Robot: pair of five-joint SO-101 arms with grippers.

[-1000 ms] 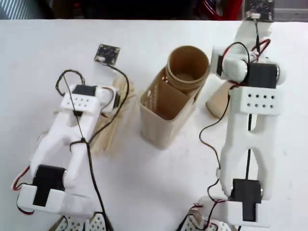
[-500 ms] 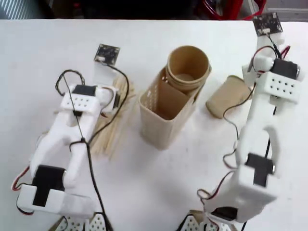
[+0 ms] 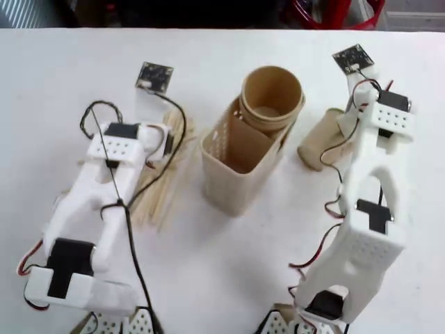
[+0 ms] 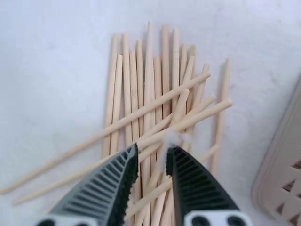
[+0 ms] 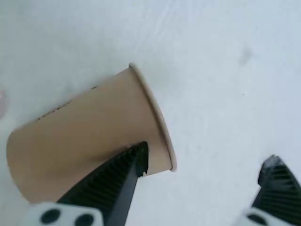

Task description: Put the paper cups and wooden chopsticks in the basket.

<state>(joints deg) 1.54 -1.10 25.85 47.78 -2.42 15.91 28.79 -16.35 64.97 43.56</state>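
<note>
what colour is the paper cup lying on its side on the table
Light brown, like kraft paper. The paper cup shows best in the right wrist view.

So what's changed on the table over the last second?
The right gripper swung out away from the basket, then back; open, it now hangs over the cup lying on its side, not gripping it. The left gripper, chopsticks, basket and that cup stayed put.
</note>
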